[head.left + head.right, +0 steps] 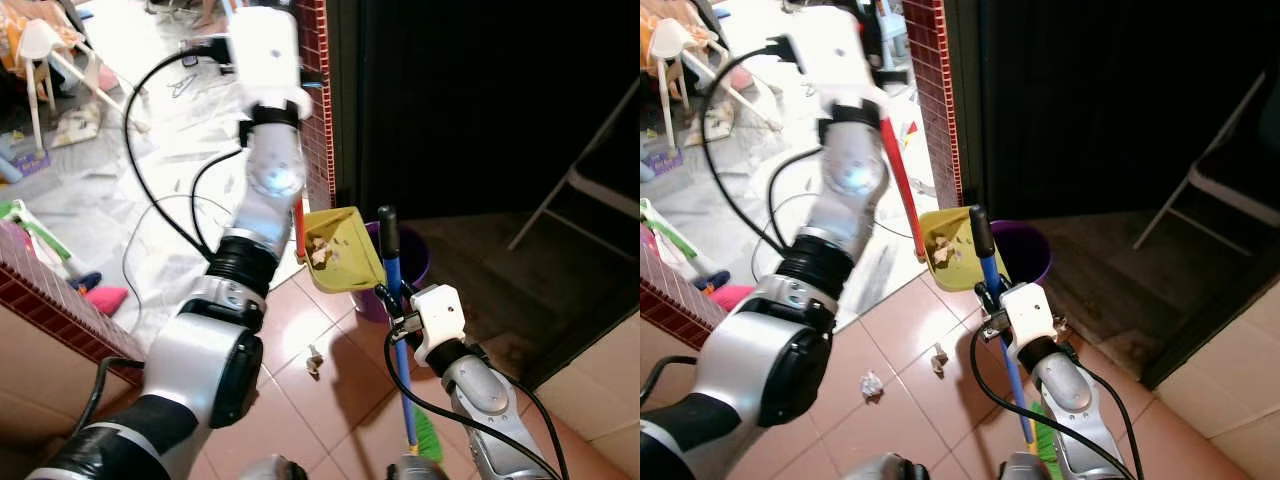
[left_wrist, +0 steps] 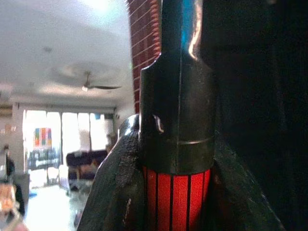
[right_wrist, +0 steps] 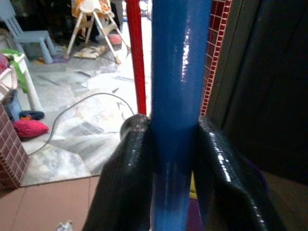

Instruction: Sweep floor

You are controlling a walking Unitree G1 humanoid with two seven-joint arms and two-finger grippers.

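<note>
L hand [image 2: 175, 192] pinches red stick of yellow plastic dustpan [image 1: 340, 250], raised beside purple bin [image 1: 1025, 255], trash still in pan | R hand [image 3: 175, 168] pinches blue broom stick [image 3: 180, 72], parked upright | paper bits [image 1: 871, 384] left on tile floor [image 1: 900, 330]

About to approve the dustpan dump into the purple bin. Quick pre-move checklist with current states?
1. Left gripper shut on the red dustpan handle: ok.
2. Right gripper shut on the blue broom handle: ok.
3. Yellow dustpan carries debris: ok, scraps lie in the pan.
4. Dustpan lined up over the purple bin: cannot tell; the pan sits raised beside the bin's rim, with the broom handle crossing in front.
5. Broom handle clear of the pan's tipping path: not ok, it stands right next to the pan.
6. Floor finished: not ok, paper scraps remain on the tiles.
</note>
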